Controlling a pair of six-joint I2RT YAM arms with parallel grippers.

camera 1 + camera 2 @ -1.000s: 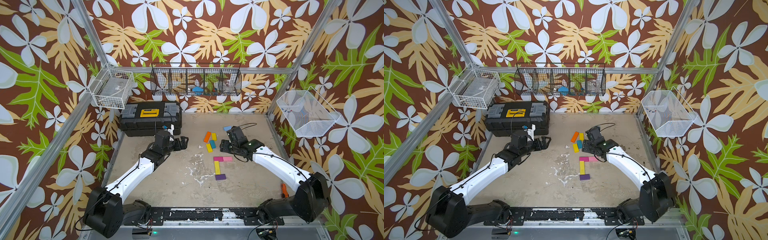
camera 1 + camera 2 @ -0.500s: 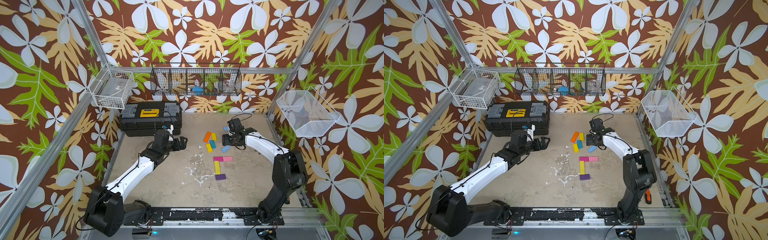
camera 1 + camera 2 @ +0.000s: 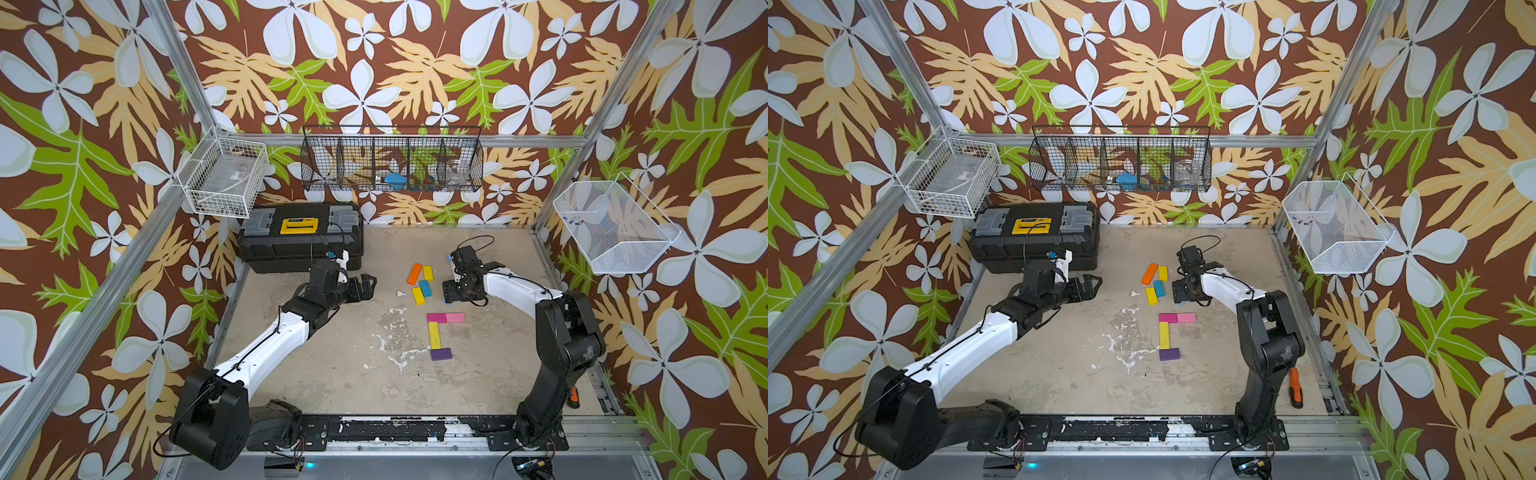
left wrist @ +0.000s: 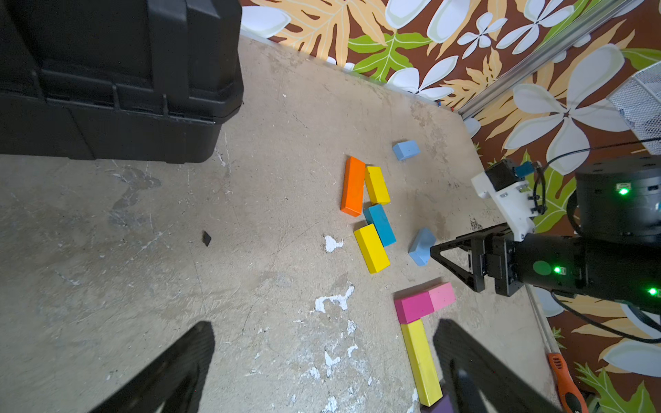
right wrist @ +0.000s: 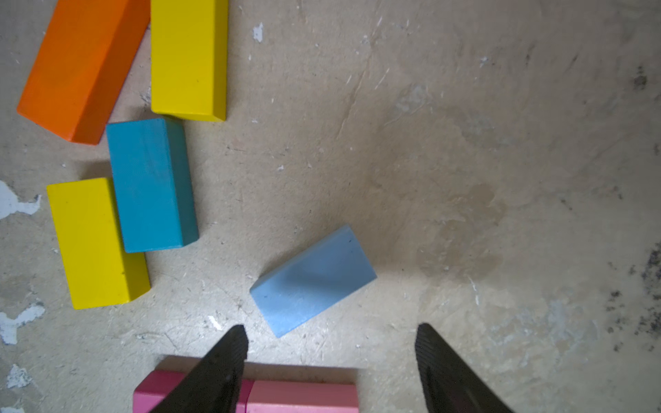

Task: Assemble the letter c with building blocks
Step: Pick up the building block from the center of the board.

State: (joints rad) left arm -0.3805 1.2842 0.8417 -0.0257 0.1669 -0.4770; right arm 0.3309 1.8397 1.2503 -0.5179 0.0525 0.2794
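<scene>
Four loose building blocks lie in a cluster at mid-table: orange (image 3: pixel 414 273), yellow (image 3: pixel 427 272), teal (image 3: pixel 425 288) and another yellow (image 3: pixel 418 296). Nearer the front, magenta (image 3: pixel 436 318), pink (image 3: pixel 455 318), a long yellow (image 3: pixel 434 336) and purple (image 3: pixel 441 354) lie joined in a row and a column. A light blue block (image 5: pixel 313 280) lies flat on the floor just ahead of my right gripper (image 5: pixel 331 343), which is open and holds nothing. A second light blue block (image 4: pixel 406 150) lies farther back. My left gripper (image 3: pixel 368 286) hovers open and empty left of the cluster.
A black toolbox (image 3: pixel 299 241) stands at the back left. Wire baskets hang on the back wall (image 3: pixel 390 160) and on the side walls (image 3: pixel 224 178) (image 3: pixel 611 226). An orange-handled screwdriver (image 3: pixel 1295 388) lies by the right front edge.
The right arm's elbow rose and the wrist pulled back, uncovering a light blue block on the floor. The right gripper then came back over it. The left arm stayed still.
</scene>
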